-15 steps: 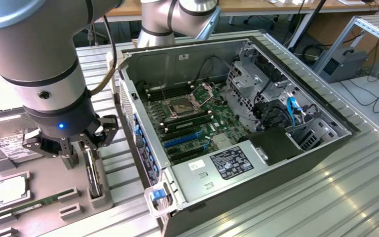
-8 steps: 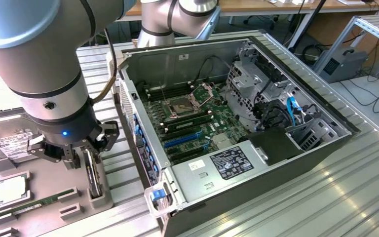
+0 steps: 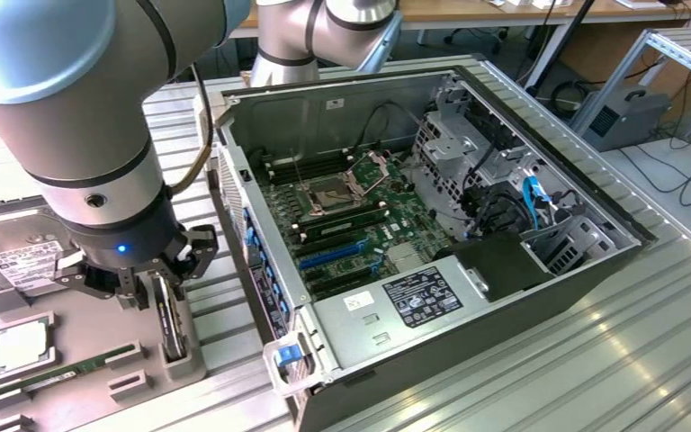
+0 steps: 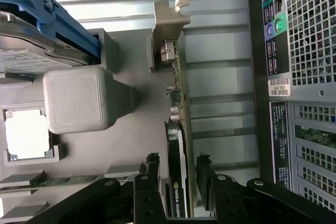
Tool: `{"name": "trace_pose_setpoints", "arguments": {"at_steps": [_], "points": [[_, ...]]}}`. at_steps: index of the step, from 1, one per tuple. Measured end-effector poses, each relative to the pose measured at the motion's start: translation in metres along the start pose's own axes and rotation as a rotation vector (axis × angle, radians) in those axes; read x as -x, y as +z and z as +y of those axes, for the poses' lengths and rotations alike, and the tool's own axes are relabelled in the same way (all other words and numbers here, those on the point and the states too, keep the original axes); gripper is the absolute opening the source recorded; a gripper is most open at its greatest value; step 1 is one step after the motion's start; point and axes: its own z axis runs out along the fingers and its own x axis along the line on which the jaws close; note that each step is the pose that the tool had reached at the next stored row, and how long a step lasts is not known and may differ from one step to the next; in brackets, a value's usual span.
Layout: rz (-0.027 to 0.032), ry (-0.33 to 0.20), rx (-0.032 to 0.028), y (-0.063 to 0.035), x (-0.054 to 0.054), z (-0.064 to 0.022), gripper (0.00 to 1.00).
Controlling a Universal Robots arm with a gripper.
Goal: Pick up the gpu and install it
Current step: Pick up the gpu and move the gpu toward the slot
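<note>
The gpu (image 4: 177, 150) stands on its long edge in a slot along the tray (image 3: 105, 360) edge nearest the case (image 3: 321, 117), with its bracket (image 4: 168, 19) at the far end from me. My tool (image 3: 163, 301) is down over it, part open, one finger on each face. I see a sliver of gap on one side, so I judge I have no hold on it.

If one pad meets the card first, closing could shove it sideways and wedge it in the slot. I am near the middle of the card's length, but a lift might tip the card, catch the bracket, or swing it against the case wall just beside it.
</note>
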Motion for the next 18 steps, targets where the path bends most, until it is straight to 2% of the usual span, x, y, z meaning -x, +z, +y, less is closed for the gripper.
{"name": "trace_pose_setpoints", "arguments": {"at_steps": [2,3,4,18], "points": [[0.0000,0.000,0.0001,0.0015,0.000,0.0009,0.42],[0.0001,0.000,-0.0001,0.0148,-0.001,0.0041,0.42],[0.0002,0.000,-0.0001,0.0200,-0.001,0.0049,0.42],[0.0001,0.000,-0.0001,0.0205,0.000,0.0049,0.42]]}}
